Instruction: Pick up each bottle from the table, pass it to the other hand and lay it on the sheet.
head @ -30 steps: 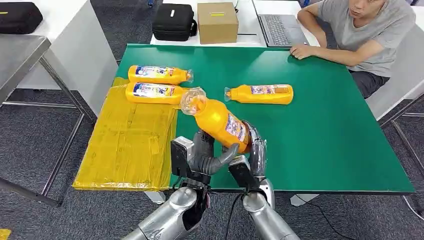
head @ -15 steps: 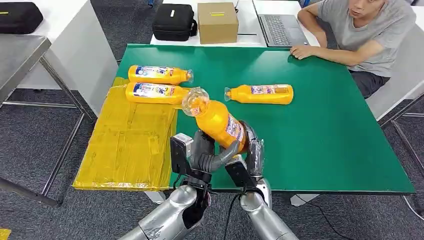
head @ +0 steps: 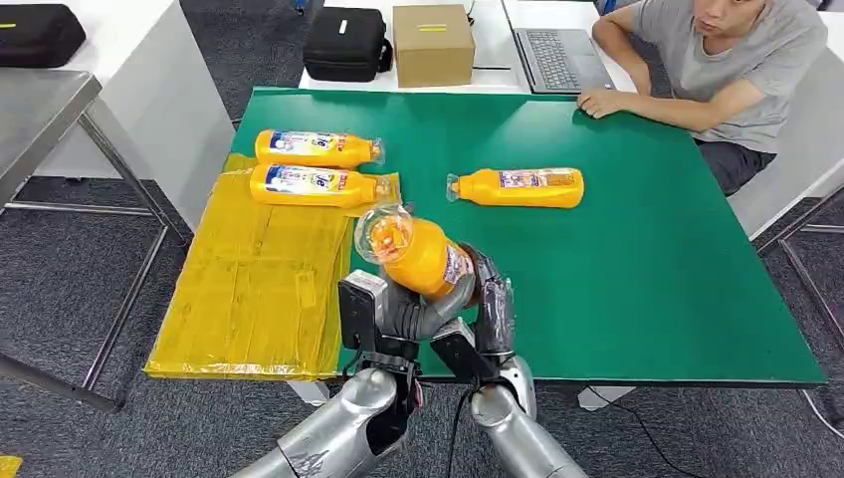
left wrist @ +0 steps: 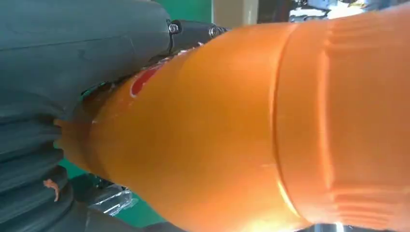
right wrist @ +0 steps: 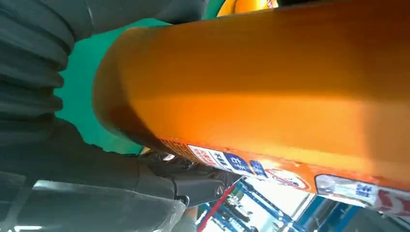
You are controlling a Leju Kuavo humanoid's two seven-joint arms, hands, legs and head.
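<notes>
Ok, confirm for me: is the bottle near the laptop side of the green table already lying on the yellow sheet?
No, that orange bottle lies on the bare green table, well apart from the yellow sheet.

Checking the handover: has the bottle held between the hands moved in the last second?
Yes. The held bottle has tipped its capped end toward the camera and drawn back from the sheet's nearer bottle, toward the table's near edge.

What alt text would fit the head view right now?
Both robot hands, left hand and right hand, hold one orange plastic bottle above the green table. Two more orange bottles lie on the yellow sheet, a fourth bottle on the table; a seated person rests a hand nearby.
</notes>
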